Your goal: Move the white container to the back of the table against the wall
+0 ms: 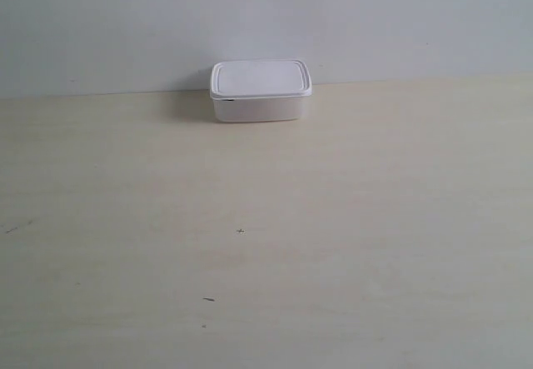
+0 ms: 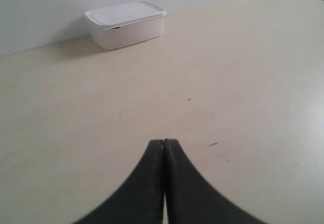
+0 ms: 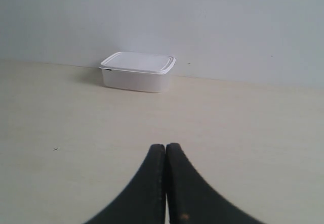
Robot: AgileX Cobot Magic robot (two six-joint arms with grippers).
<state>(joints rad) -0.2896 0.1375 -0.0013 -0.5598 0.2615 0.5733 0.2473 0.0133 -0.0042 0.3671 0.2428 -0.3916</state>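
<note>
The white container stands at the back of the pale beige table, close to or against the grey-white wall, its lid on. It also shows far off in the left wrist view as the container and in the right wrist view as the container. My left gripper is shut with nothing in it, well short of the box. My right gripper is shut and empty too, also far from the box. Neither arm appears in the exterior view.
A few tiny dark specks mark the table's front half. The table's back edge meets the wall right behind the container.
</note>
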